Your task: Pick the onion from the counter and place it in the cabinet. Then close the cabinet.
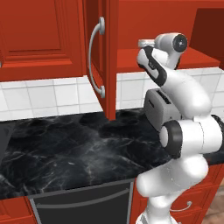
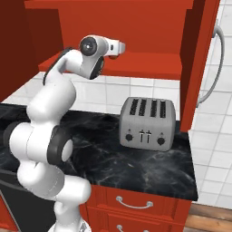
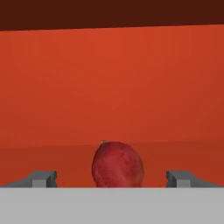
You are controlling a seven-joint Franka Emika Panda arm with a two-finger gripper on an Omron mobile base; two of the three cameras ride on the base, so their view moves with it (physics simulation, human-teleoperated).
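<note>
In the hand view the dark red onion [image 3: 117, 165] rests on the red shelf [image 3: 52, 157] inside the cabinet, in front of the cabinet's back wall. My gripper [image 3: 111, 178] is open, with its fingertips [image 3: 43, 178] standing wide on either side of the onion and clear gaps between. From the base views my hand [image 2: 118, 47] reaches level into the open cabinet [image 2: 149, 61] above the shelf [image 1: 131, 59]. Both cabinet doors stand open: the left door [image 1: 107, 57] and the right door [image 2: 199, 63]. The black counter [image 1: 65, 148] lies below.
A silver four-slot toaster [image 2: 147, 123] stands on the counter [image 2: 136, 167] under the open cabinet, close behind my arm. A closed red cabinet [image 1: 39, 35] hangs to the left. Each open door carries a curved bar handle [image 1: 94, 57] and juts out toward me.
</note>
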